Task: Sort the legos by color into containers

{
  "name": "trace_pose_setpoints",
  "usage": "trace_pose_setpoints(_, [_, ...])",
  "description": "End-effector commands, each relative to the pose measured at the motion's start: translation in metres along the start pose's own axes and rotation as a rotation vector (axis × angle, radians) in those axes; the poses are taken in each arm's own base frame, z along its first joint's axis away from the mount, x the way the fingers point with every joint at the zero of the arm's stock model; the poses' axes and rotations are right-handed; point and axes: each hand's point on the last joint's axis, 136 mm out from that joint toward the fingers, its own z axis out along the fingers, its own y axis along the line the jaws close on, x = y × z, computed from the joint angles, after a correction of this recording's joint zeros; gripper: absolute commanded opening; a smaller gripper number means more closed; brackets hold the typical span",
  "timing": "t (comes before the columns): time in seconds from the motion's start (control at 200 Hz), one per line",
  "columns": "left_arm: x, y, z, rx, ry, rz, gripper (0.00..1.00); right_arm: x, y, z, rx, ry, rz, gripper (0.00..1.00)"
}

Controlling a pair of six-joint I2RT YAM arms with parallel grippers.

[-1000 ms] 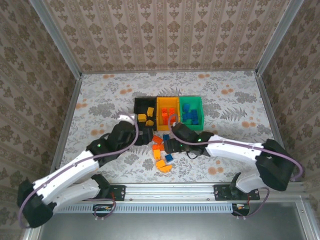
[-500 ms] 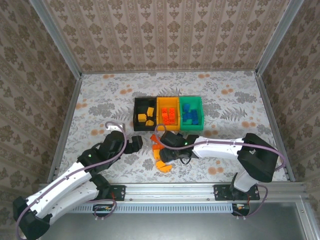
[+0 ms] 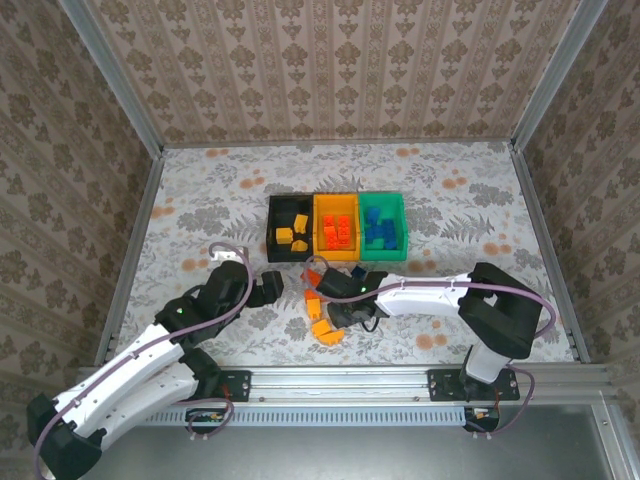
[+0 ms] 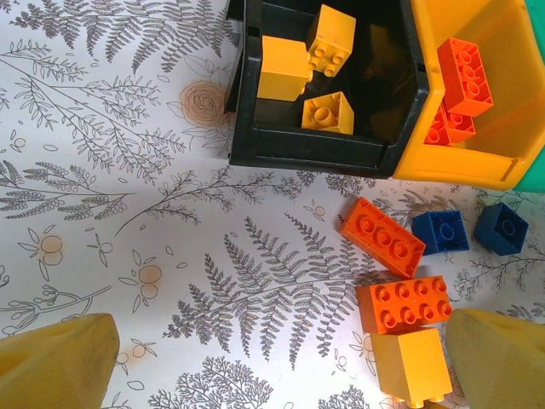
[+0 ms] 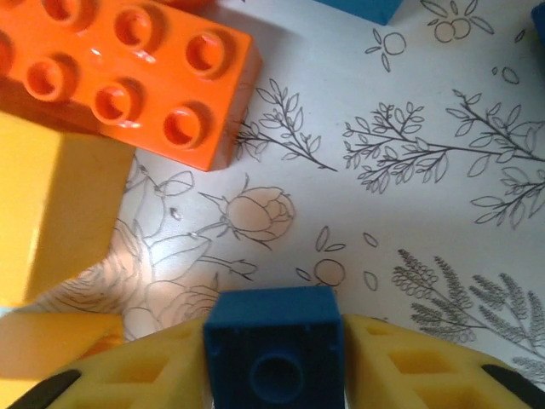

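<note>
**Top external view.** Three open rectangular plastic bins, joined in a row, stand at frame centre on the floral-printed worktop [image 3: 200, 190]. The black bin [image 3: 272, 225] holds yellow bricks [image 3: 290, 238], the orange bin [image 3: 335, 198] holds red-orange bricks [image 3: 338, 232], and the green bin [image 3: 403, 225] holds blue bricks [image 3: 378, 230]. A cluster of loose bricks [image 3: 320, 320], studded and glossy, lies just below the bins. The left tool [image 3: 270, 290] sits to the lower left of the black bin. The right arm's wrist lies over the cluster and covers part of it.

**Left wrist view.** The left tool [image 4: 281, 366] is spread wide and holds nothing; its yellow fingers [image 4: 55, 362] occupy the two lower corners. At the top, the black bin [image 4: 315, 149] contains three yellow bricks [image 4: 285, 68]. Touching its right side, the orange bin [image 4: 460, 166] contains red-orange bricks [image 4: 464, 77]. On the worktop [image 4: 128, 170] below lie two red-orange eight-stud bricks [image 4: 381, 237], two small blue bricks [image 4: 440, 232] and a smooth-sided yellow block [image 4: 410, 366].

**Right wrist view.** The right tool [image 5: 272, 362] grips a small blue square brick [image 5: 272, 332] at bottom centre, with one ribbed yellow pad against each side. A red-orange eight-stud brick [image 5: 128, 81] lies at upper left. A plain yellow block [image 5: 51, 213] touches its lower edge.
</note>
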Motion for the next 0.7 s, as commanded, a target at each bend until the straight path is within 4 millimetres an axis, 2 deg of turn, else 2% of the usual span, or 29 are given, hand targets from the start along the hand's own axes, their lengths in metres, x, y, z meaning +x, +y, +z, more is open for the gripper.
trace_pose_setpoints(0.0, [0.001,0.003,0.002,-0.009,0.007,-0.027,1.00,0.008,-0.020,0.002,0.073,0.014,0.016,0.36])
trace_pose_setpoints(0.11, [0.002,0.001,0.003,-0.003,0.013,-0.024,1.00,0.004,-0.028,-0.008,0.080,-0.020,0.030,0.29])
trace_pose_setpoints(0.215, [0.003,-0.002,0.006,0.007,0.026,-0.015,1.00,-0.012,-0.036,-0.032,0.072,-0.092,0.047,0.26])
trace_pose_setpoints(0.335, [0.005,-0.005,0.008,0.024,0.033,-0.011,1.00,-0.047,-0.058,-0.070,0.070,-0.204,0.106,0.26])
trace_pose_setpoints(0.37, [0.006,-0.007,0.009,0.034,0.035,-0.008,1.00,-0.058,-0.067,-0.075,0.076,-0.225,0.132,0.26])
trace_pose_setpoints(0.4, [0.006,-0.008,0.010,0.042,0.035,-0.007,1.00,-0.072,-0.074,-0.092,0.059,-0.275,0.166,0.26])
trace_pose_setpoints(0.475, [0.007,-0.010,0.011,0.052,0.042,-0.005,1.00,-0.097,-0.093,-0.106,0.066,-0.331,0.230,0.26])
trace_pose_setpoints(0.55, [0.009,-0.012,0.012,0.059,0.052,0.001,1.00,-0.120,-0.115,-0.111,0.089,-0.372,0.298,0.26])
trace_pose_setpoints(0.565, [0.009,-0.012,0.012,0.060,0.055,0.003,1.00,-0.122,-0.119,-0.105,0.103,-0.359,0.306,0.26])
trace_pose_setpoints(0.695, [0.014,-0.014,0.015,0.067,0.077,0.014,0.99,-0.149,-0.153,-0.087,0.185,-0.343,0.385,0.26])
